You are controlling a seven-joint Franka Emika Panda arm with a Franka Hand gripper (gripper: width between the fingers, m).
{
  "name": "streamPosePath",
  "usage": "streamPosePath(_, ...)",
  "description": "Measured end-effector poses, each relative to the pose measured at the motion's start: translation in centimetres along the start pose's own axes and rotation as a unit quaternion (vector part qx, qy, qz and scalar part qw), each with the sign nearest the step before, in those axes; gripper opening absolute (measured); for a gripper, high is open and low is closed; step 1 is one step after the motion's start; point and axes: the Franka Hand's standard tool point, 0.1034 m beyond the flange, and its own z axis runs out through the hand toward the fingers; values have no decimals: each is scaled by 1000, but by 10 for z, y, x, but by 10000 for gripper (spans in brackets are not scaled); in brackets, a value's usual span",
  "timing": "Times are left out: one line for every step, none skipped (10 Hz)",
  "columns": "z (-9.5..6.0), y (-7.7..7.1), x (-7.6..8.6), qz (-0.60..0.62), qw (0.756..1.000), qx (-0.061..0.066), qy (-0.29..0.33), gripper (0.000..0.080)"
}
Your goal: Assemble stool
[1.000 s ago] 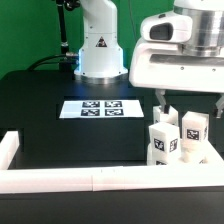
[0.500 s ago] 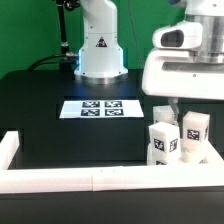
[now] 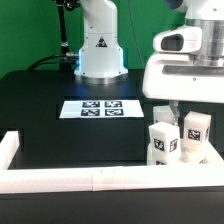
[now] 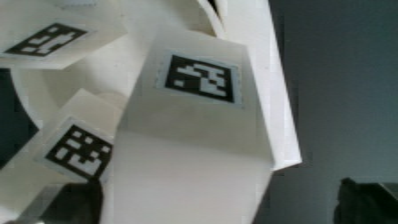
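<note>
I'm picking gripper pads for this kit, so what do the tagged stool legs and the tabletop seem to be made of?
The legs look like white hard plastic with a smooth, faintly satin finish: flat faces, crisp edges and soft highlights in the wrist view. Their black-and-white tags look printed or stuck flat; which one is unclear. The table looks matte black, showing almost no reflection; its material cannot be told.
</note>
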Motion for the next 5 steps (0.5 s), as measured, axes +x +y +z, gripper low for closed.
streamPosePath(1,1,-1,-2,1000,-3,0,649)
streamPosePath(1,1,-1,-8,1000,-8,1,649)
streamPosePath(1,1,0,-7,1000,-7,1,649)
streamPosePath(1,2,0,-7,1000,-7,1,649)
streamPosePath(1,2,0,-7,1000,-7,2,649)
